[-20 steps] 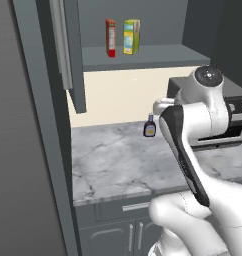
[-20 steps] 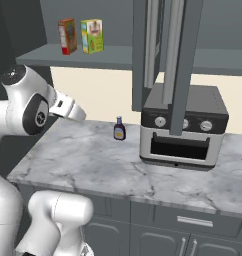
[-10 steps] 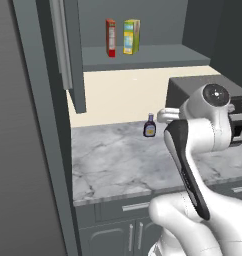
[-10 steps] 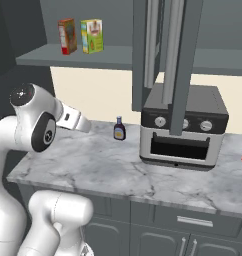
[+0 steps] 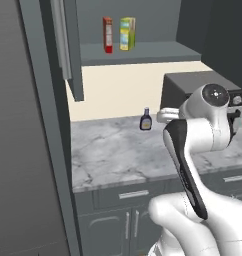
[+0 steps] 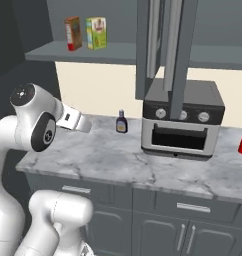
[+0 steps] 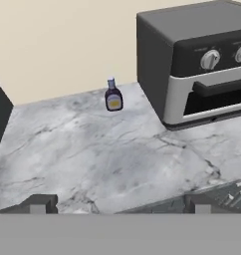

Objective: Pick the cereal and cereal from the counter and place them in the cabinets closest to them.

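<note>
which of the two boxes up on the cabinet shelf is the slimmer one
The red cereal box, left of the wider green and yellow box on the shelf.

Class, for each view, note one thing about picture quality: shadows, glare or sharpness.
Left base view: flat, even light, no glare on the counter; the cereal boxes are small, their print unreadable. Right base view: the toaster oven casts only a soft shadow. Hand view: the small bottle looks slightly soft; marble veins stay clear.

The robot's white arm (image 5: pixel 198 130) has lowered slightly, its upper joint sinking a little but staying well above the counter (image 5: pixel 118 155).
</note>
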